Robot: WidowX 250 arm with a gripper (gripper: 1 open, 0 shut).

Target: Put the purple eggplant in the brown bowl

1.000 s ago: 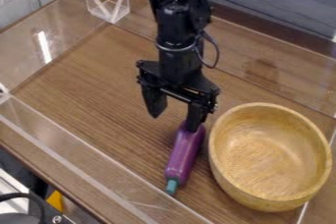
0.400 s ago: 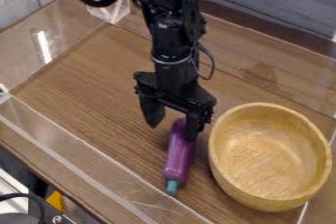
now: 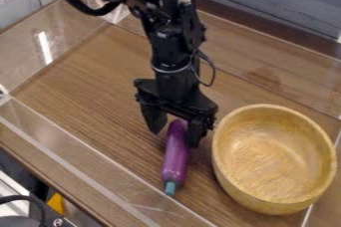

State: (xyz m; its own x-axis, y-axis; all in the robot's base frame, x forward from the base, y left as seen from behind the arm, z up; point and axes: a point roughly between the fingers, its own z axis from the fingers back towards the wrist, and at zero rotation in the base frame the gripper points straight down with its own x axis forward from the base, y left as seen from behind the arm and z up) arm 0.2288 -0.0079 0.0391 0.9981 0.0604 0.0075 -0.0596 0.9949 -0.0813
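- Black arm (image 3: 170,22) reaches in from upper left; wrist vertical above the jaws.
- Gripper (image 3: 174,126) points straight down.
- Jaws spread wide, one finger (image 3: 154,114) each side, tips low; nothing clamped between them.

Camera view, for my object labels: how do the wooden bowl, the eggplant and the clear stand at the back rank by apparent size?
1. wooden bowl, clearly largest
2. eggplant and clear stand: look similar; the stand sits farther back and is partly hidden, so unranked
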